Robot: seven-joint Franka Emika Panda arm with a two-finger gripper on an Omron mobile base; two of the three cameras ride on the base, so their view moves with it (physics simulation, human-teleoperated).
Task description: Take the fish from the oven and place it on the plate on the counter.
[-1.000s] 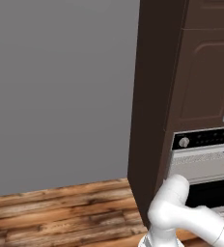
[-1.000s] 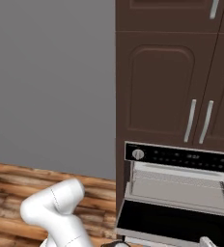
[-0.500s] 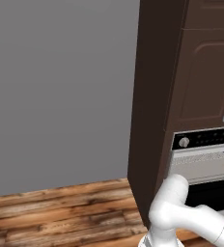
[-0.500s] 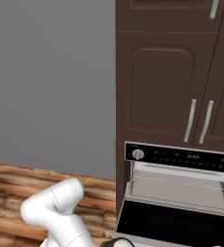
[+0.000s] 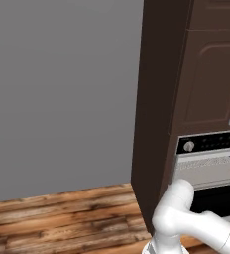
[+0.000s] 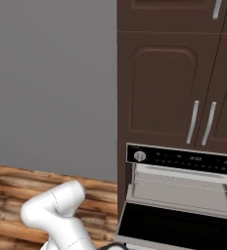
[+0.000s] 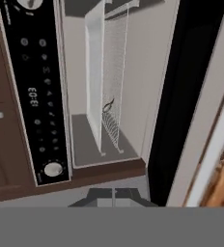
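Gripper closed and empty in front of the open oven, fish on the wire rack inside.

The jaws of the gripper (image 7: 114,195) are pressed together with nothing held between them, as seen at the bottom of the hand view, which is rolled sideways. Beyond the tips, the cavity of the oven (image 7: 119,96) is seen open, and the small dark fish (image 7: 107,105) is lying on the wire rack (image 7: 115,82), well apart from the gripper. The black control panel (image 7: 33,91) with its round silver knob (image 7: 52,169) is seen beside the cavity. In the right base view the oven door (image 6: 176,225) is folded down below the cavity, and dark brown cabinets (image 6: 174,83) are set above the oven. A wooden floor (image 5: 62,218) and a grey wall (image 5: 62,89) are seen to the left.
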